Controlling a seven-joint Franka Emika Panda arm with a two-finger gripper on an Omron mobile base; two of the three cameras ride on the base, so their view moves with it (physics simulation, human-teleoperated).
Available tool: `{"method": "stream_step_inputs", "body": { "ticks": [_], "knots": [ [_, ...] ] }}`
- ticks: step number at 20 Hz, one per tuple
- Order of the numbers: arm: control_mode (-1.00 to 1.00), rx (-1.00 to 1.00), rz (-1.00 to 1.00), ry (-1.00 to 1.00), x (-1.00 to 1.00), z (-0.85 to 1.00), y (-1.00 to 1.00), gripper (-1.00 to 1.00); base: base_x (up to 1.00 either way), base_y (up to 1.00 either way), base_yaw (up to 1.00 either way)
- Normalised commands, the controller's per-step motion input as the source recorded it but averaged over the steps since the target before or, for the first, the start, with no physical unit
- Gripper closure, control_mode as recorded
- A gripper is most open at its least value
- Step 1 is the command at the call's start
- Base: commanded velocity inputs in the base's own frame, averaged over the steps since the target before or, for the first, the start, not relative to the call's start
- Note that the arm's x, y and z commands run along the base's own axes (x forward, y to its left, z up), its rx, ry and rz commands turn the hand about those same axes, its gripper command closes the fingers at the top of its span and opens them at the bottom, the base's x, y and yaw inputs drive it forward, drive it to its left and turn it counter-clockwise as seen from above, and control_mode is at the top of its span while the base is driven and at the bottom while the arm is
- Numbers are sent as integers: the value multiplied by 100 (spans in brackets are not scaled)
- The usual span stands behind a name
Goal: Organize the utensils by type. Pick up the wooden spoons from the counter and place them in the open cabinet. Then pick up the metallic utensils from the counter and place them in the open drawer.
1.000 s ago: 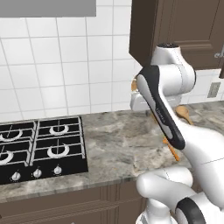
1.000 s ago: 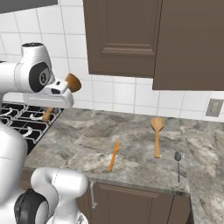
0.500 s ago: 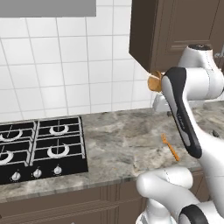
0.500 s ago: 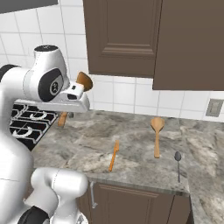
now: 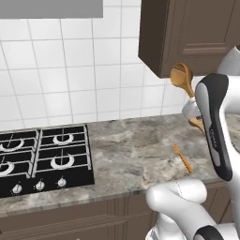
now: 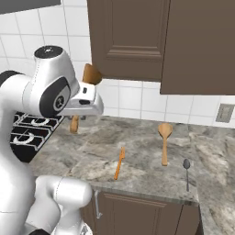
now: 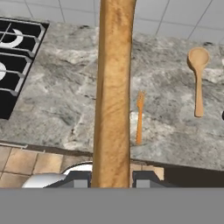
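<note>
My gripper (image 6: pixel 85 99) is shut on the handle of a tan wooden spoon (image 5: pixel 181 77) and holds it in the air above the counter (image 6: pixel 142 137), roughly upright with the bowl on top, just under the dark wall cabinet (image 6: pixel 128 36). In the hand view the handle (image 7: pixel 113 96) runs up between my fingertips (image 7: pixel 78 178). A second wooden spoon (image 6: pixel 164 139) lies on the counter, bowl toward the wall. To its left lies the slim orange utensil (image 6: pixel 120 162), to its right the thin dark one (image 6: pixel 186 171). The cabinet's shelf is hidden; the open drawer is out of view.
A black gas hob (image 5: pixel 42 157) is set into the counter at the left. White tiles (image 5: pixel 70 70) cover the wall behind. A wall socket (image 6: pixel 225 113) sits at the right. Lower cabinet fronts (image 6: pixel 137 211) run beneath the counter's edge.
The arm has swung to the right and a little upward, carrying the wooden spoon from near the hob toward the wall cabinet. The utensils on the counter have not moved.
</note>
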Motion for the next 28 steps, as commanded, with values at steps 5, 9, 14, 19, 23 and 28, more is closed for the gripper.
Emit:
{"method": "stream_step_inputs", "body": {
  "ticks": [5,9,14,19,23,28],
  "knots": [
    [-100,0,-6,-2,-19,38,0,100,0,0,0],
    [-100,0,-8,0,-9,4,-4,100,0,0,0],
    [-100,0,-6,-4,-17,0,-13,100,0,0,0],
    [100,0,-4,0,0,0,-3,100,0,0,0],
    [100,0,0,0,0,0,0,100,-3,0,-2],
    [100,0,0,0,0,0,0,100,-26,5,-26]
  ]
}}
